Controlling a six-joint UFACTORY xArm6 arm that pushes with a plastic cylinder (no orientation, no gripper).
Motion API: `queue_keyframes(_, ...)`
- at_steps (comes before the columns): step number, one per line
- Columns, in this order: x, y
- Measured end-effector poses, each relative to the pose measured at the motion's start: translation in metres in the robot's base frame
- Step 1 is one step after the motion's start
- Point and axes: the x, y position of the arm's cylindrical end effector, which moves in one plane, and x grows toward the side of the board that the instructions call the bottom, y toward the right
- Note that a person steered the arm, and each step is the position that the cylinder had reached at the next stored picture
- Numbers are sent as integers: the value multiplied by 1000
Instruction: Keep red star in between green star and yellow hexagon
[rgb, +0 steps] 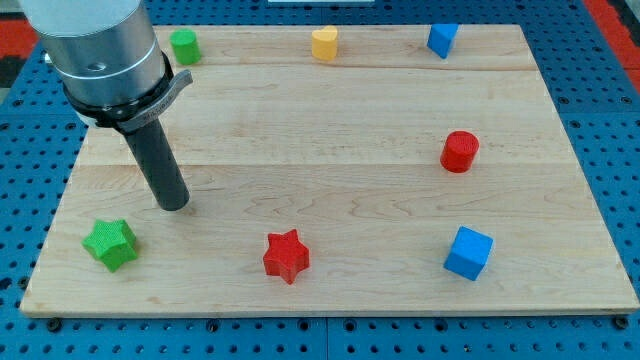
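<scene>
The red star (286, 256) lies near the view's bottom, left of centre. The green star (110, 243) lies at the bottom left. A yellow block (324, 43) with a notched top sits at the view's top centre; no yellow hexagon can be made out for certain. My tip (174, 205) touches the board just above and to the right of the green star, apart from it, and well to the left of the red star.
A green cylinder (184, 46) sits at the top left beside the arm. A blue block (442, 39) is at the top right, a red cylinder (460, 151) at the right, a blue cube (468, 252) at the bottom right. The wooden board (350, 120) has edges all round.
</scene>
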Motion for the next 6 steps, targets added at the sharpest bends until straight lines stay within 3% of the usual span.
queue_keyframes(4,6,6)
queue_keyframes(6,-14,104)
